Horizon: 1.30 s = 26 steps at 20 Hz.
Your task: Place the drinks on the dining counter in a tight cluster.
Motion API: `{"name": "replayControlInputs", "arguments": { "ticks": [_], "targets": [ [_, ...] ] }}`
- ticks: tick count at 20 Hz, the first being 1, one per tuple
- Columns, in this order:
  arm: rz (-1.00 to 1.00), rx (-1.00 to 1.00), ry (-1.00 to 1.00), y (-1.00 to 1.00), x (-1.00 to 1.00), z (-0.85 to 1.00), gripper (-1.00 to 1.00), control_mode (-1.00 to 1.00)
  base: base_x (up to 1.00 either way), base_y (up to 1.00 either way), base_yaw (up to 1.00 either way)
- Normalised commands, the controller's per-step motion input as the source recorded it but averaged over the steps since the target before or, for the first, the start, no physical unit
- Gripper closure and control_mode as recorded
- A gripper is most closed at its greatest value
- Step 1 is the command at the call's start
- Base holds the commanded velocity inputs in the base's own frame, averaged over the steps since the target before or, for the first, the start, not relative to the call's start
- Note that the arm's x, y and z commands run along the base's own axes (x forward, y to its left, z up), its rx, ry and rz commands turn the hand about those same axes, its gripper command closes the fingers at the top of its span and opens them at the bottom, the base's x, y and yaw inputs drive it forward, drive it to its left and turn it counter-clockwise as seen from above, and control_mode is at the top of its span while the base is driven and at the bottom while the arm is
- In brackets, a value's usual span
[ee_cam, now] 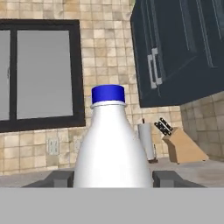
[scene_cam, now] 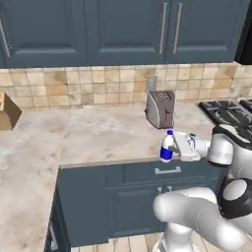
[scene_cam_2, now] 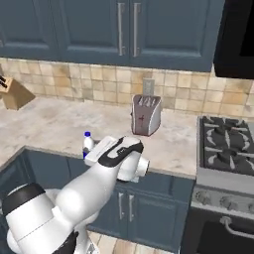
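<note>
A small white water bottle (scene_cam: 167, 145) with a blue cap and blue label is held upright in the air in front of the marble counter (scene_cam: 88, 135). My gripper (scene_cam: 170, 149) reaches in from the right and is shut on its lower body. From the right base view the bottle (scene_cam_2: 88, 143) pokes up just left of the hand (scene_cam_2: 92, 152). In the hand view the bottle (ee_cam: 111, 140) sits between the two dark fingertips (ee_cam: 165, 178), one on each side. Its base does not touch the counter. The dining counter is out of view.
A silver toaster (scene_cam: 161, 108) stands behind the bottle against the tiled backsplash. A wooden knife block (scene_cam: 7, 112) sits far left, and a stove (scene_cam_2: 228, 144) is on the right. Dark upper cabinets (scene_cam: 123, 29) hang overhead. Blue-grey drawers (scene_cam: 167, 172) front the counter.
</note>
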Motion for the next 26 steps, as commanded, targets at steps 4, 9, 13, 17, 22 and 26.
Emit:
{"name": "replayControlInputs", "arguments": {
  "ticks": [4, 9, 13, 17, 22, 26],
  "targets": [
    [0.0, 0.0, 0.0, 0.0, 0.0, 0.0, 1.0, 1.0, 0.0, 0.03, -0.95],
    [0.0, 0.0, 0.0, 0.0, 0.0, 0.0, 1.0, 1.0, 0.0, 0.03, -0.96],
    [0.0, 0.0, 0.0, 0.0, 0.0, 0.0, 1.0, 1.0, 0.0, 0.04, -0.96],
    [0.0, 0.0, 0.0, 0.0, 0.0, 0.0, 1.0, 1.0, 0.0, 0.04, -0.97],
    [0.0, 0.0, 0.0, 0.0, 0.0, 0.0, 1.0, 1.0, 0.0, 0.03, -0.99],
    [0.0, 0.0, 0.0, 0.0, 0.0, 0.0, 1.0, 1.0, 0.0, 0.03, -1.0]
  ]
}}
